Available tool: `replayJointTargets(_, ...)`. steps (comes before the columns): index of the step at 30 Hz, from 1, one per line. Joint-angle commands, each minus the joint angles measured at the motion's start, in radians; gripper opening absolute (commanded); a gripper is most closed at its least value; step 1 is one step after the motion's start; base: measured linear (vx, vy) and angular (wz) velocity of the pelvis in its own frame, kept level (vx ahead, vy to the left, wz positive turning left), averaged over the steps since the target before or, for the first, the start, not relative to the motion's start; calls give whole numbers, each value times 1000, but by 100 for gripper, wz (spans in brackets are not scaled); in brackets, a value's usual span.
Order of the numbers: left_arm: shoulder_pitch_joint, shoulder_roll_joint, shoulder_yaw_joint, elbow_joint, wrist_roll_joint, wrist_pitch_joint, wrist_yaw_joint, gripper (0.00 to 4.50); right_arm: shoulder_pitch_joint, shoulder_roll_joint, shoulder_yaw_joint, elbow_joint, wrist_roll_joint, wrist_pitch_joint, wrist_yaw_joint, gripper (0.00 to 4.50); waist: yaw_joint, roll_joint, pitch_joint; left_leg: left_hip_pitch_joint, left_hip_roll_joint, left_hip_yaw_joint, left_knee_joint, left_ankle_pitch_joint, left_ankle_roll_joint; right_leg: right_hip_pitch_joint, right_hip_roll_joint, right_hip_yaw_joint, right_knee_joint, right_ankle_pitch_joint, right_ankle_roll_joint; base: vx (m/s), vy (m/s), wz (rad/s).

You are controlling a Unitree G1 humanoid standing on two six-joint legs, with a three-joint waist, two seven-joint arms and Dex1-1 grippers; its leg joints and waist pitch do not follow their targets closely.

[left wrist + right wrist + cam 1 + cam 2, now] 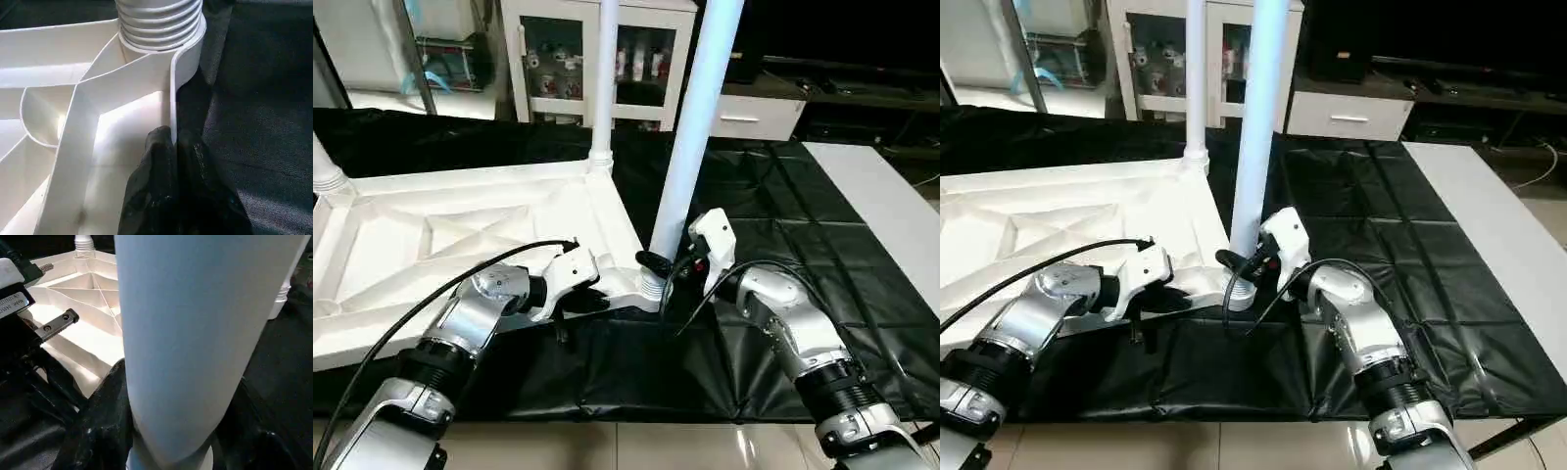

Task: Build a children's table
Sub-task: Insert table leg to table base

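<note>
Your left gripper (pixel 592 297) is clamped on the near rim of the upturned top (pixel 431 245) lying on the worktop (pixel 773 196); hold it firm. Your right gripper (pixel 656 264) has its jaws around the near leg (pixel 690 147) just above its socket: keep it vertical as you seat it. Behind stands a second leg (pixel 604 78).
</note>
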Motion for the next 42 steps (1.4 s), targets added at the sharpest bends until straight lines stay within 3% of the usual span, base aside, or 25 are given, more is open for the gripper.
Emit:
replayJointTargets(1,7,12,4,15,-2,-7,-11,0,99,-46,21,193,-104,92,-66,186,-12,17,-13,19,35,-34,-81,-623,-14,-13,-68,22,-112,-706,-33,0,0,0)
replayJointTargets(5,8,11,3,13,-3,-6,-11,0,94,-44,21,199,-107,87,-68,186,-14,18,-13,15,37,-33,-85,-619,-13,-11,-71,25,-111,-685,-42,0,0,0)
replayJointTargets(12,7,6,8,20,2,5,21,0,61,-15,-11,208,-108,53,-149,186,-19,17,-9,20,33,-36,-81,-638,-13,-16,-73,16,-123,-750,-19,0,0,0)
replayJointTargets(14,-10,-12,11,37,14,33,64,0,40,14,-50,232,-110,29,-254,186,-29,26,-6,22,34,-42,-84,-679,-19,-12,-70,-4,-131,-753,-10,0,0,0)
replayJointTargets(15,-14,-16,12,41,17,40,74,0,35,20,-58,237,-109,26,-276,186,-29,26,-6,22,34,-42,-84,-679,-19,-12,-70,-4,-131,-753,-10,0,0,0)
replayJointTargets(16,-56,-63,27,79,11,61,127,0,3,56,-111,283,-98,8,-408,186,-40,39,0,27,39,-55,-96,-752,-32,2,-62,-41,-139,-724,0,0,0,0)
replayJointTargets(17,-56,-63,27,79,11,61,127,0,3,56,-111,283,-98,8,-408,186,-44,46,2,27,45,-57,-107,-792,-37,11,-54,-54,-133,-678,-7,-69,33,-8)
replayJointTargets(18,-81,-92,34,97,4,72,150,0,-18,73,-134,313,-95,-2,-475,186,-39,60,4,-18,74,-64,-158,-881,-46,71,-44,-52,-47,-502,-41,-69,33,-8)
replayJointTargets(19,-99,-111,36,109,2,77,163,0,-32,83,-149,335,-91,-7,-515,186,21,74,5,-94,84,-11,-224,-985,-58,119,-18,-50,116,-226,-79,-113,13,12)
replayJointTargets(20,-121,-133,34,125,6,77,182,0,-51,94,-165,360,-86,-16,-562,186,37,63,9,-71,83,18,-231,-952,-30,84,-8,-29,127,-181,-68,-54,-78,23)
replayJointTargets(21,-139,-148,31,139,11,76,197,0,-67,102,-177,380,-81,-21,-598,186,28,-39,-6,83,14,1,27,-490,-19,-79,-147,57,-106,-904,-38,-54,-78,23)
replayJointTargets(22,-147,-155,31,144,12,76,205,0,-73,105,-181,387,-80,-23,-611,186,28,-23,7,67,6,-8,92,-325,19,-87,-194,79,-150,-1082,-38,20,-120,-8)
replayJointTargets(23,-191,-192,28,178,22,74,253,0,-111,123,-204,432,-72,-36,-693,186,47,-12,-32,-102,18,-49,9,-36,22,90,-169,80,-38,-791,-42,84,-37,-44)
replayJointTargets(24,-216,-214,27,198,29,78,282,0,-134,132,-209,461,-72,-38,-739,186,61,5,-43,-82,27,-42,-33,52,-3,78,-121,57,-17,-535,-59,84,-37,-44)
replayJointTargets(25,-224,-220,26,204,32,80,291,0,-140,134,-210,470,-73,-39,-753,186,62,16,-50,-36,38,-40,-41,108,-6,43,-87,38,5,-277,-76,63,-2,-13)
replayJointTargets(26,-255,-247,29,228,38,87,331,0,-165,143,-211,501,-79,-40,-808,186,43,23,-35,-5,36,-14,-38,-12,-22,11,-60,48,15,-4,-185,0,0,0)
replayJointTargets(27,-279,-269,33,250,43,90,358,0,-185,152,-213,530,-85,-44,-848,186,37,24,-34,-18,33,-13,-41,-42,-31,23,-58,49,18,21,-212,0,0,0)
replayJointTargets(28,-297,-284,36,269,47,90,378,0,-199,159,-217,552,-89,-50,-874,186,42,26,-35,-21,34,-10,-49,-102,-43,34,-61,45,10,-3,-224,0,0,0)
replayJointTargets(31,-327,-313,36,301,53,81,409,0,-227,171,-214,594,-106,-66,-932,186,46,22,-30,-11,36,0,-54,-197,-43,28,-65,49,-5,-89,-213,0,0,0)
replayJointTargets(32,-333,-317,34,307,55,75,413,0,-235,174,-209,604,-111,-71,-946,186,45,20,-30,-15,39,0,-57,-217,-41,34,-67,50,-6,-119,-202,0,0,0)
replayJointTargets(38,-336,-300,25,349,76,40,423,0,-260,193,-227,643,-107,-147,-968,186,46,21,-35,-21,38,4,-56,-157,-25,41,-62,54,3,-5,-179,0,0,0)
replayJointTargets(42,-311,-264,8,345,95,-7,400,0,-259,203,-269,599,-63,-237,-868,186,40,24,-35,-19,40,6,-60,-213,-16,41,-64,55,-5,-42,-186,0,0,0)
